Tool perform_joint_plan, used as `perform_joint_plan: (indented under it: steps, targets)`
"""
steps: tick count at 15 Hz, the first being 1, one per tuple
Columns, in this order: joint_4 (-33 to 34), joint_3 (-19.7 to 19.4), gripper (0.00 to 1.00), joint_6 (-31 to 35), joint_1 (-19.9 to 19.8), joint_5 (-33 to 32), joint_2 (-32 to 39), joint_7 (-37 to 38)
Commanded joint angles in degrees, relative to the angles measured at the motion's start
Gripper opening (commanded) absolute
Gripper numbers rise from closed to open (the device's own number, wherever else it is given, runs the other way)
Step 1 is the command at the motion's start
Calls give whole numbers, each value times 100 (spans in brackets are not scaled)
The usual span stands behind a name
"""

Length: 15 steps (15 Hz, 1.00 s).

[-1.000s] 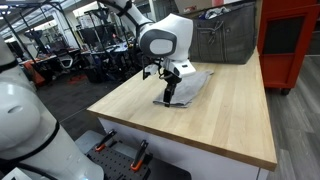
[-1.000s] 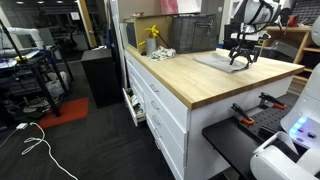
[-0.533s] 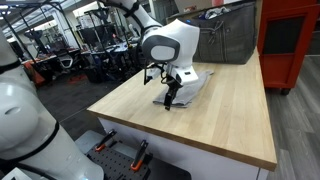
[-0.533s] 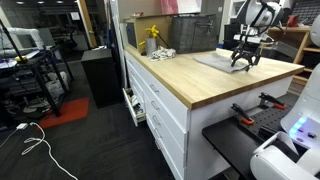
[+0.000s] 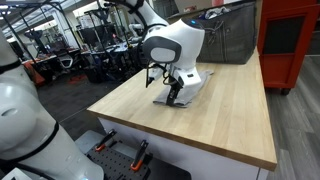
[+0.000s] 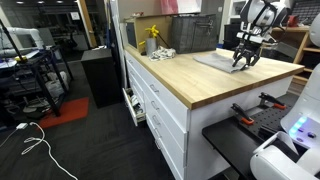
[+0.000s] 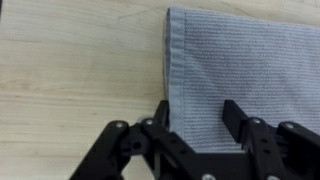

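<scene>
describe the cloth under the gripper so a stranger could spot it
Find the long pale wooden worktop. On it, right below the robot's open gripper, lies a grey cloth. It is the only flat, ribbed, hemmed fabric there; the dark bag behind stands upright.

Nothing legible in any view. No readable text, label, brand or number on cloth [image 7: 250, 60], hand [image 7: 197, 112] or worktop [image 5: 230, 120]. Background gear in both exterior views too small and blurred to read.
</scene>
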Motion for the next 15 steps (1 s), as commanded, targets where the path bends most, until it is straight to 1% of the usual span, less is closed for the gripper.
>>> perform_joint_plan:
  steps: [1, 4, 5, 7, 9, 11, 15]
  targets:
    - [-20, -10, 29, 63, -50, 288, -13, -464]
    - [-66, -9, 5, 128, -37, 271, -70, -676]
    - [-75, -13, 1, 137, -31, 233, -103, -721]
    - [-92, -12, 0, 159, -12, 166, -170, -770]
    - [-173, -28, 1, 300, 74, -173, -310, -505]
    - [-191, -35, 1, 342, 155, -697, -462, -176]
    - [-79, -5, 1, 50, 244, -1874, -807, 580]
